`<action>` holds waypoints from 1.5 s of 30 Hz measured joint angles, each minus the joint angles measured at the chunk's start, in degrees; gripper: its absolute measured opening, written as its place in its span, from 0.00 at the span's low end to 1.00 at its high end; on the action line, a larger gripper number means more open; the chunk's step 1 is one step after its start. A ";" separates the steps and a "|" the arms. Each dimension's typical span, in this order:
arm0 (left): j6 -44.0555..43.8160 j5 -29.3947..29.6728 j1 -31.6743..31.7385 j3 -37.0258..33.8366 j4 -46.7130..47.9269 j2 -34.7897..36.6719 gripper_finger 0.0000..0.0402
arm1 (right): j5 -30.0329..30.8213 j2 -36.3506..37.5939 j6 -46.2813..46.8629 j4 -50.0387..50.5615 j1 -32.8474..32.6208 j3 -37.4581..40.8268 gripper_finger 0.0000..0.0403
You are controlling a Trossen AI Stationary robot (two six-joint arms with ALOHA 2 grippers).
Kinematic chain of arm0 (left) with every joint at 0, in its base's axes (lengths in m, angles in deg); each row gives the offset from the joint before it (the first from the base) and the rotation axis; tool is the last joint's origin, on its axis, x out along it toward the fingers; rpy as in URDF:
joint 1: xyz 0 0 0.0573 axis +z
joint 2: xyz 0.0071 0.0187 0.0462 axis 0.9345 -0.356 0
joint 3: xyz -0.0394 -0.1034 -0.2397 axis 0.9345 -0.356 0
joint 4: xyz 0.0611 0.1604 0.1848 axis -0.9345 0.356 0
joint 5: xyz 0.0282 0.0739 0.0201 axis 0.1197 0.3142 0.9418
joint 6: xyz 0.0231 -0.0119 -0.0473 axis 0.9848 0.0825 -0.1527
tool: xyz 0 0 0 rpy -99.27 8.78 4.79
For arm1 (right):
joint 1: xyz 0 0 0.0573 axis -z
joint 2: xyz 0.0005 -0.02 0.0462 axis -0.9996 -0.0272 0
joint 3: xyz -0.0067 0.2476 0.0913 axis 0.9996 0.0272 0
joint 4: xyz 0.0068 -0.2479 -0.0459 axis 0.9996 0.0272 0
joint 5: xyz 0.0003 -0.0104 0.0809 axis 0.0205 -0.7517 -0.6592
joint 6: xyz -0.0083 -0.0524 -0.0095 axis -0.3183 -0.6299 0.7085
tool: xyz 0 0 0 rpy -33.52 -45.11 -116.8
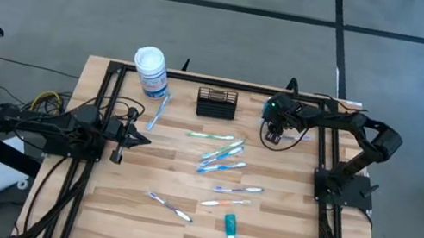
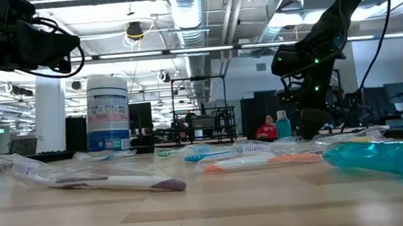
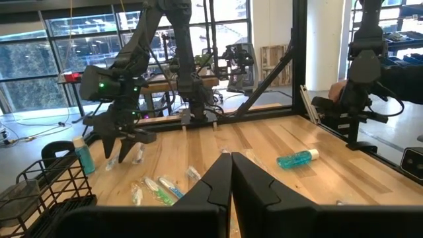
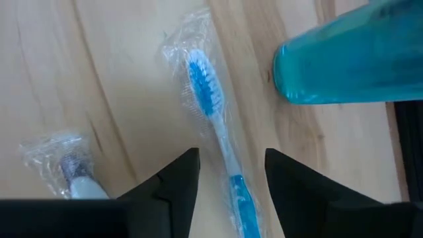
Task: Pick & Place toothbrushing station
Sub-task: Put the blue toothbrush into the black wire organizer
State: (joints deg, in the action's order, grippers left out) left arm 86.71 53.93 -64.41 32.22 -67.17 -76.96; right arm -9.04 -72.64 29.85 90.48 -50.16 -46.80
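Wood tabletop (image 1: 126,209): we see pale planks strewn with wrapped brushes, and we go across from the left.
Left gripper (image 1: 141,136): it waits at the left edge of the table, fingers pressed shut with nothing between them, as its own wrist view shows; we judge it no hazard while it stays parked there.
White-lidded canister (image 1: 151,70): it stands at the far left of the table, just left of the basket; we think a careless carry toward the basket could knock it.
Wire-mesh basket (image 1: 217,102): the station stands upright at the far middle of the table, apart from both grippers, and we cannot tell whether anything is in it yet.
Loose toothbrushes (image 1: 221,157): they lie close together mid-table in clear wrappers; we expect crinkly film to slip or to drag a neighbour along.
Right gripper (image 4: 229,173): it hangs low over the far right of the table, jaws apart and straddling the handle of the blue toothbrush (image 4: 211,125), gripping nothing.
Main risk: we judge the fingers may pinch only wrapper, so the brush would sag or drop on lifting.
Teal object (image 4: 344,59): it lies just beside the brush head; we fear a shifted approach would nudge it.
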 joint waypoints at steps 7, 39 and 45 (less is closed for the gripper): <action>0.00 0.00 0.00 0.00 0.00 0.01 0.00 | -0.40 -0.03 0.13 0.35 -0.03 0.02 0.25; 0.01 0.00 0.00 0.00 -0.22 0.00 0.00 | -3.64 11.07 9.03 7.42 -7.66 -5.31 0.00; 0.00 0.00 0.00 0.01 -2.11 -0.01 0.00 | -6.13 16.72 12.48 4.21 -10.52 -5.35 0.00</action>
State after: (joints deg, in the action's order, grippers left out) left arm 86.71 53.93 -64.41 32.23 -69.28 -76.97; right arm -15.18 -55.92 42.33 94.68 -60.68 -52.15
